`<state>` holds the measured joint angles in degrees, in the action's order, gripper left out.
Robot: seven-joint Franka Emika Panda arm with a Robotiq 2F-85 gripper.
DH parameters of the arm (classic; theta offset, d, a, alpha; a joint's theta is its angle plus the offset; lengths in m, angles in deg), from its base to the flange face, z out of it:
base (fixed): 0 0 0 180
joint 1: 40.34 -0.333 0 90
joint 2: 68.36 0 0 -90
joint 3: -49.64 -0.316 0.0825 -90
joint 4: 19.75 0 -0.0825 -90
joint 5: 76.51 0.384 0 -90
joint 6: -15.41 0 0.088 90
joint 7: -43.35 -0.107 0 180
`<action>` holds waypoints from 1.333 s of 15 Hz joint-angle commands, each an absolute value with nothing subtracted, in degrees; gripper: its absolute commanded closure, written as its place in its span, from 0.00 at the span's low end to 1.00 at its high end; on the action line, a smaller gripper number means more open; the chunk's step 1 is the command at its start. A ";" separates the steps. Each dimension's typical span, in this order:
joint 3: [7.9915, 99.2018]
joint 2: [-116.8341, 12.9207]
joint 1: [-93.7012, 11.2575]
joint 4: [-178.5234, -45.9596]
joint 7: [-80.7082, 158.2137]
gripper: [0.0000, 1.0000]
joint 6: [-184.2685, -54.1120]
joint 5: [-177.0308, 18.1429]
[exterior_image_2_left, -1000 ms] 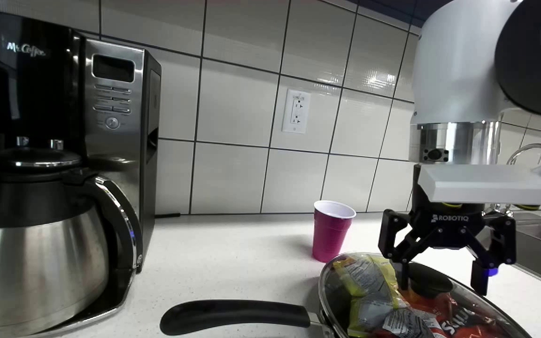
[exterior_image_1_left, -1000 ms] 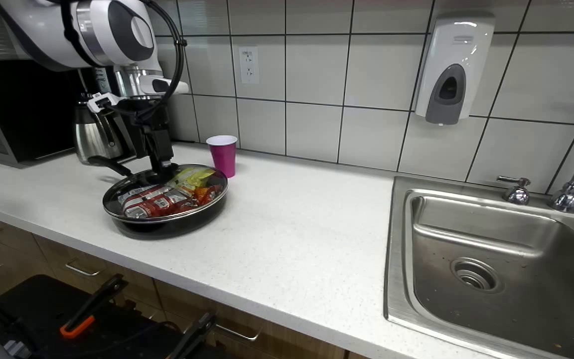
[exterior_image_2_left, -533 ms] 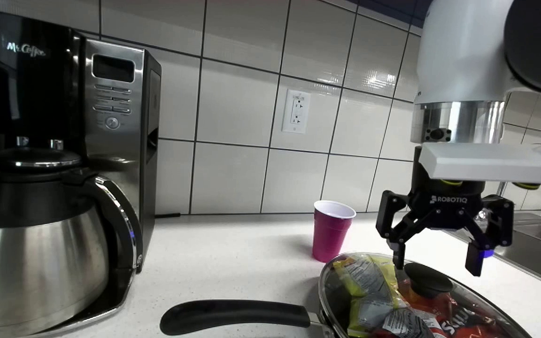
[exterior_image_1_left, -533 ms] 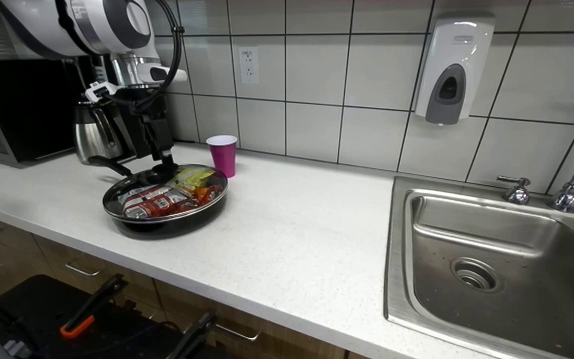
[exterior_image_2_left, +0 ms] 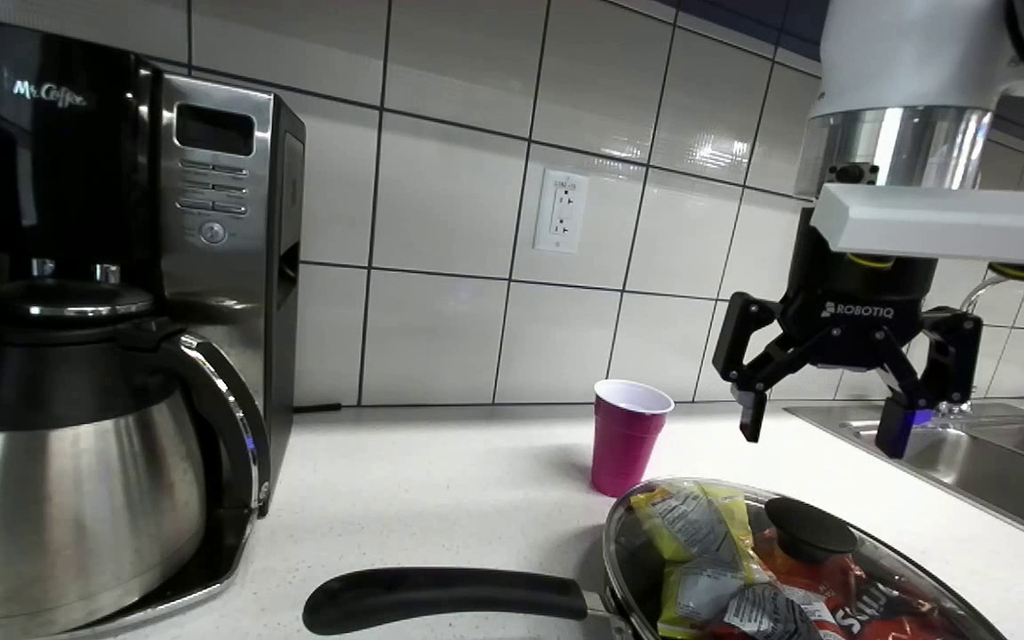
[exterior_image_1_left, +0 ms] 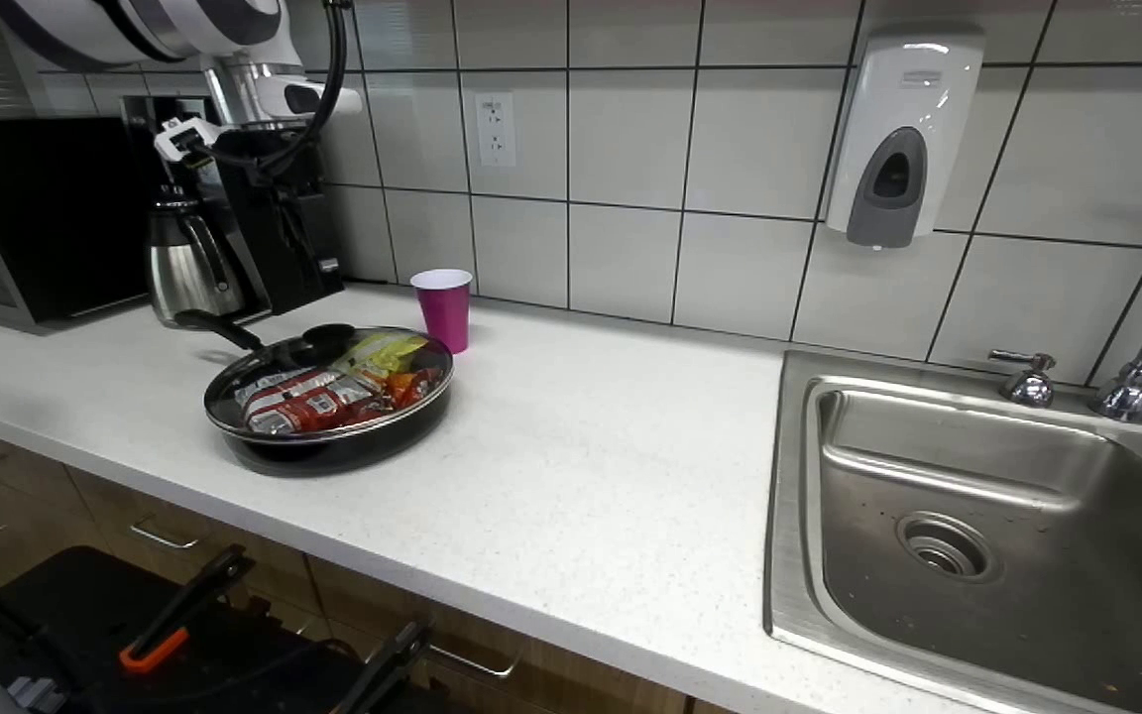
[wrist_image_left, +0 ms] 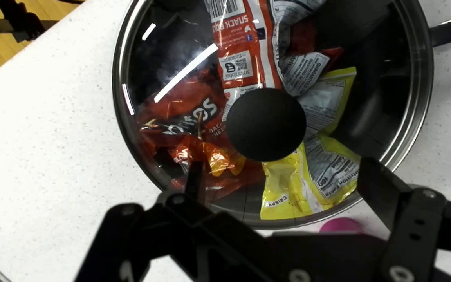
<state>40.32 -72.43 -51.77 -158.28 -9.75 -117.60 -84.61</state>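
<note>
My gripper is open and empty, above the black knob of a glass lid. In an exterior view the gripper is dark against the coffee maker. The lid sits on a black frying pan with a black handle. Through the glass I see red snack bags and yellow bags. In the wrist view the knob lies ahead of the spread fingers, with nothing between them. The gripper touches neither lid nor pan.
A pink cup stands beside the pan near the tiled wall. A coffee maker with a steel carafe and a microwave stand farther along the counter. A steel sink and soap dispenser are at the opposite end.
My gripper has risen from around the lid's knob to well above it, staying open. The pan, lid and cup have not moved.
</note>
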 commanded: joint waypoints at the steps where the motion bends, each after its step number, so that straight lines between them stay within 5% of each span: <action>1: 39.23 -76.46 -51.02 -158.81 -8.83 0.00 -115.31 -84.67; 20: 38.27 -77.70 -50.46 -158.52 -9.45 0.00 -116.88 -84.25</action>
